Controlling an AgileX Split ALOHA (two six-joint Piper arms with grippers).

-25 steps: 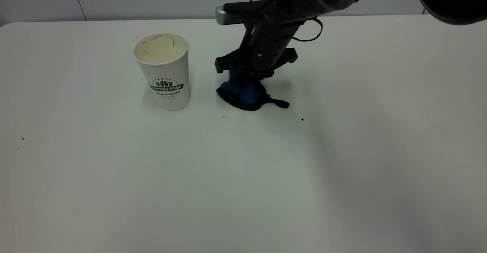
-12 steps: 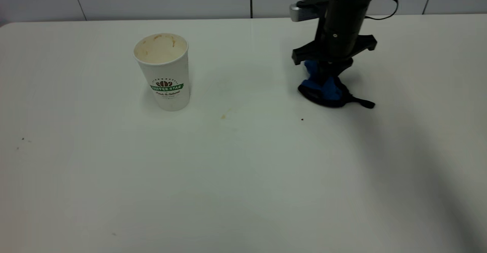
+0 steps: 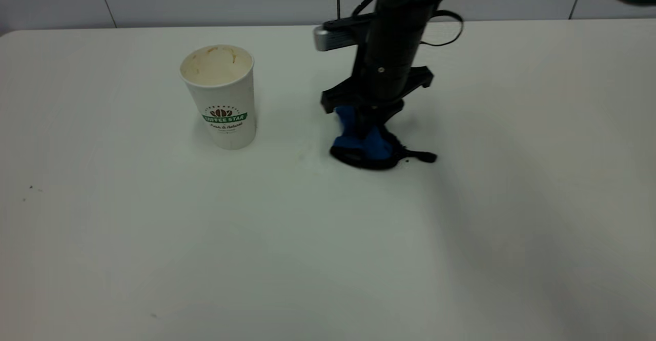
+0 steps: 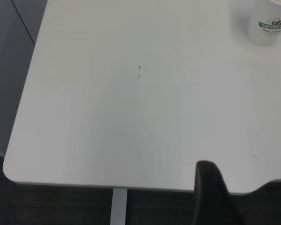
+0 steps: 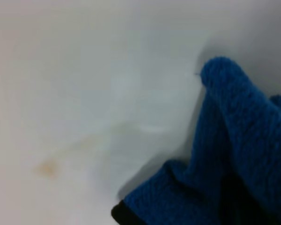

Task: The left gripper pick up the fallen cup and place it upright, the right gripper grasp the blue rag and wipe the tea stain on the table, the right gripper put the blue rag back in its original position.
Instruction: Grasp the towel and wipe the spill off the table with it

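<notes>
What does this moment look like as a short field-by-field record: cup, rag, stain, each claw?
cup: the cup stands upright on the table, tan-stained inside
rag: the blue rag is pressed to the table right of the cup, apart from it
stain: only a faint amber smear shows beside the rag in the right wrist view
right claw: the right claw is shut on the blue rag
left claw: the left claw sits off near the table's edge, away from the cup, holding nothing

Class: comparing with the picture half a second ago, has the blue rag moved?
Yes. The blue rag, held by the right gripper, has slid left across the table, toward the cup.
</notes>
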